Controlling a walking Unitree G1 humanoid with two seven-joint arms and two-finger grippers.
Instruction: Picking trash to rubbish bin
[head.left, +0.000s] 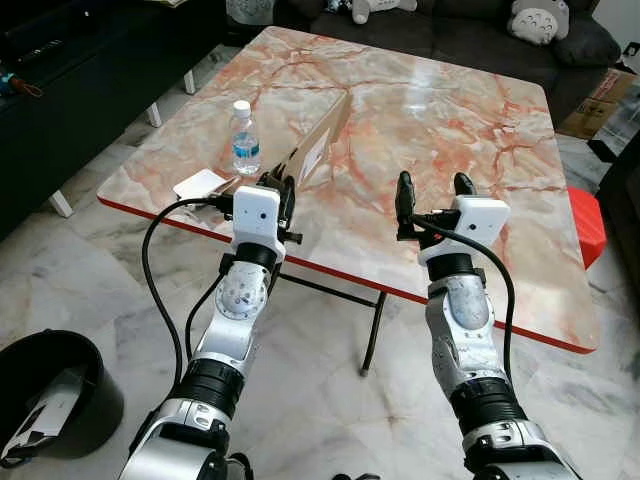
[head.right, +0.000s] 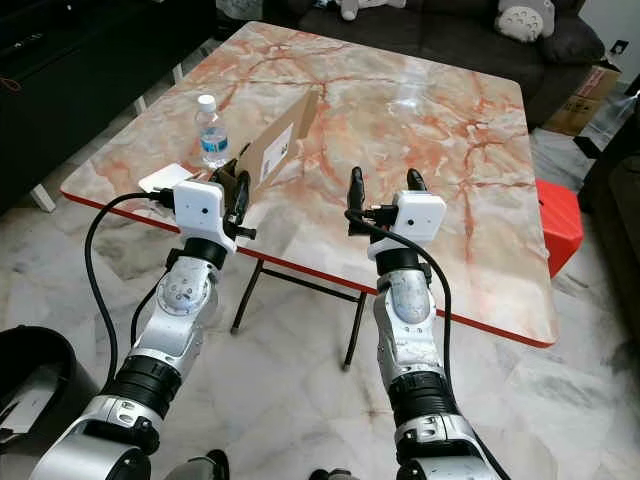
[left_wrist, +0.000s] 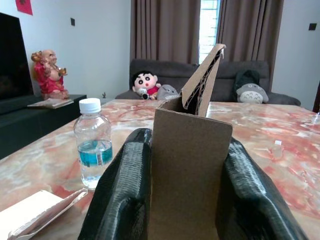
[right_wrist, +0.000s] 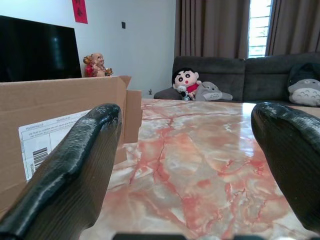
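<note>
Cardboard box, 1, pinched by left pincer; right pincer spread.

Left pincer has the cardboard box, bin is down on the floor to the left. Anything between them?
Nothing visible blocks it. The left pincer grips the cardboard box at the table's near edge; the black bin stands on open floor beyond the table's corner. The water bottle and white packet stay on the tabletop.

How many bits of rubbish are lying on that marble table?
3: a water bottle near the left edge, a cardboard box clamped by the left end effector, and a flat white packet at the corner.
</note>
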